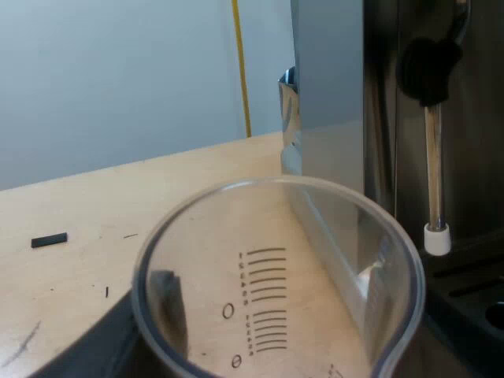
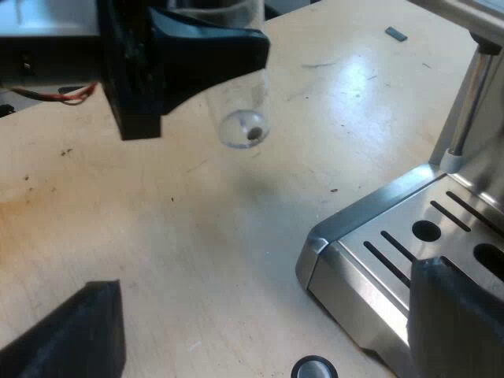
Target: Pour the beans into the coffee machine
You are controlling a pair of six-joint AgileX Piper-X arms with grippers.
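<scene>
My left gripper (image 2: pixel 224 43) clamps the clear, graduated measuring glass (image 1: pixel 276 291) aloft beside the steel espresso machine (image 2: pixel 394 260); glass apparently near-empty, pouring seemingly done; right gripper (image 2: pixel 268 323) spread wide, empty.

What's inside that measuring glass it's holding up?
Nearly nothing: the measuring glass holds one small dark speck at its bottom, perhaps a bean. The left end effector covers its upper part.
</scene>
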